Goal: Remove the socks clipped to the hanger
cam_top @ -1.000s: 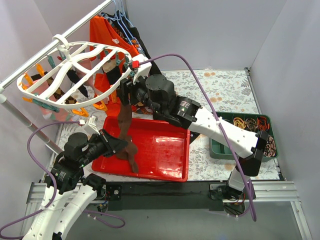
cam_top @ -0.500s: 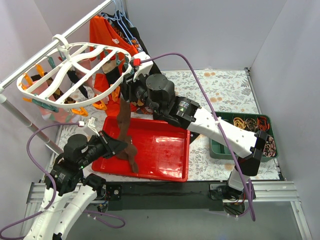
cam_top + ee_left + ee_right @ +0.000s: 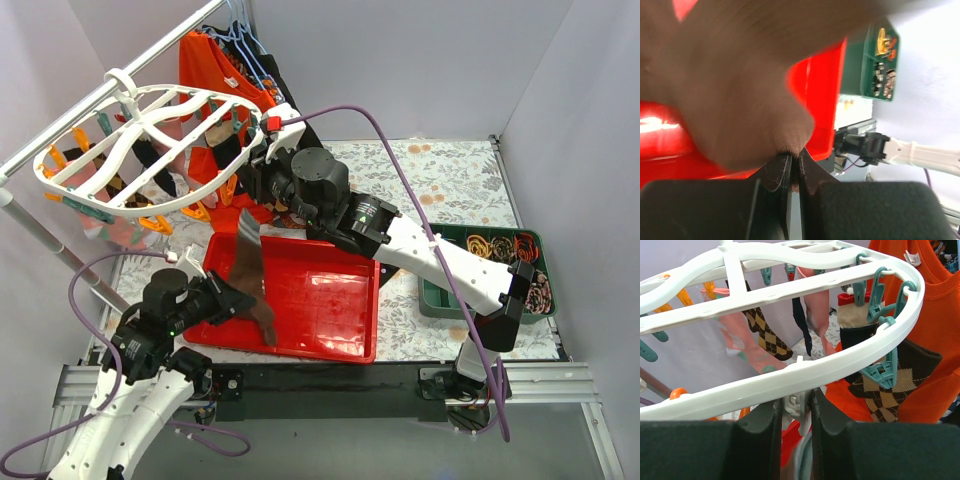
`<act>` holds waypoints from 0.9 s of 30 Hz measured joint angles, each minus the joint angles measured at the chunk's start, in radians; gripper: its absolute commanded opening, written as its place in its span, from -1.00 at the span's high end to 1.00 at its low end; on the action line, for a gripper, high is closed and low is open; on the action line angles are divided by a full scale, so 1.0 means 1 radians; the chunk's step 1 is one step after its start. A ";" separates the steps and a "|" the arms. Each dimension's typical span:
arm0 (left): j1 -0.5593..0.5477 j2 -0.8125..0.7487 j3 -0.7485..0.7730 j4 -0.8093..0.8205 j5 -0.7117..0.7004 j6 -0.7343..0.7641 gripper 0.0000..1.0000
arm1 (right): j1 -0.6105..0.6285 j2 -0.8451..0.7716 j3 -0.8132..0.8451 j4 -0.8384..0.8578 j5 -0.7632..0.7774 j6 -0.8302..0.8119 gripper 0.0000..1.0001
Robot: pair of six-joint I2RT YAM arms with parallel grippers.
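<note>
- Seen from above, a large white oval hanger [image 3: 200,92] hangs at 10 o'clock, with socks dangling beneath it from small clips.
- A long brown sock [image 3: 250,270] runs from just below the hanger's near rim down over a red tray [image 3: 330,300] at 6 o'clock.
- The left gripper [image 3: 238,300], at 7 o'clock, has its jaws pressed together on the sock's lower part. Its wrist view shows fabric bunched right at the fingertips.
- The sock's upper end is blurred, and it cannot be told whether a clip holds it.
- The right gripper [image 3: 260,165] sits at the hanger's rim, jaws narrow, with a small white clip [image 3: 799,407] between them.
- Handling, as a judgement: the sock is light, soft and stretchy, so it will sag and swing rather than hold its shape. The best hold is a thick fold near the cuff, close under the clip.
- Other socks [image 3: 767,335], argyle, pink and dark, hang at 12 o'clock in the right wrist view, some under teal clips [image 3: 875,305].
- In the way: the rim and ribs crowd the clips, and an orange shirt [image 3: 205,65] hangs just behind at 11 o'clock.
- A green bin [image 3: 432,300] lies at 3 o'clock, well apart.
</note>
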 measured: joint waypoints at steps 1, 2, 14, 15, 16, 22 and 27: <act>0.000 0.003 -0.009 -0.010 -0.001 -0.003 1.00 | 0.000 0.000 0.000 0.000 0.000 0.000 0.97; 0.000 0.003 -0.017 -0.019 -0.004 -0.006 1.00 | 0.000 0.000 0.000 -0.001 0.000 -0.001 0.97; 0.000 0.066 -0.078 -0.034 -0.029 -0.012 -0.58 | 0.000 0.000 0.002 -0.015 -0.020 -0.002 0.97; 0.000 0.089 -0.078 -0.035 -0.036 -0.005 -0.59 | 0.000 -0.002 -0.001 -0.014 -0.023 -0.002 0.97; 0.000 0.112 -0.076 -0.039 -0.042 0.002 -0.60 | 0.000 -0.003 -0.005 -0.016 -0.024 -0.002 0.97; 0.000 0.156 -0.049 -0.068 -0.078 0.023 -0.58 | 0.000 -0.015 -0.031 -0.018 -0.069 -0.003 0.97; 0.000 0.054 -0.030 -0.016 -0.061 0.027 -0.48 | 0.000 -0.025 -0.037 -0.041 -0.135 0.000 0.97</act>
